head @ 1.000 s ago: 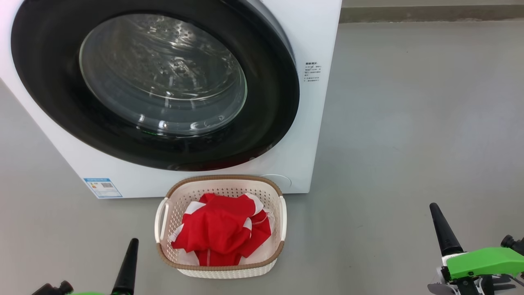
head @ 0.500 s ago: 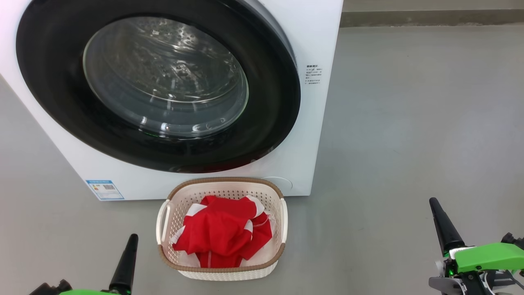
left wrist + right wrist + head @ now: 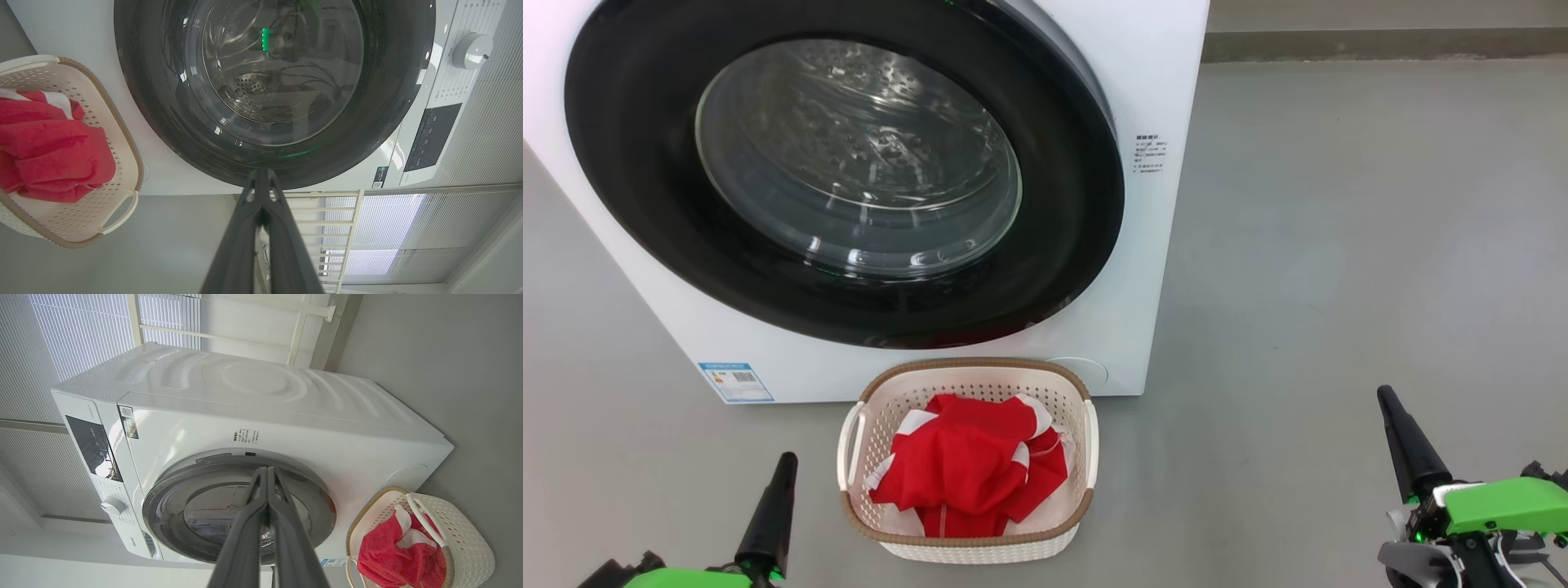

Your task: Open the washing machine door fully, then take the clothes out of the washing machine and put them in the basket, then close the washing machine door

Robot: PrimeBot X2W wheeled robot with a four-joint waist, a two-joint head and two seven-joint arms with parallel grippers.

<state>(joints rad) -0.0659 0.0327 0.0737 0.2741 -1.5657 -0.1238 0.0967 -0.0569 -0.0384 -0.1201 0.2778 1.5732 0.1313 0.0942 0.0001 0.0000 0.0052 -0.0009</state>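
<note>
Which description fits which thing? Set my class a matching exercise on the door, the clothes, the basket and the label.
Things
1. door
2. clothes
3. basket
4. label

Descriptions
a. red with white trim, lying in a container
b. shut against the machine
c. blue, at the machine's lower front corner
d. cream, standing on the floor before the machine

Pairs: 1-b, 2-a, 3-d, 4-c
</note>
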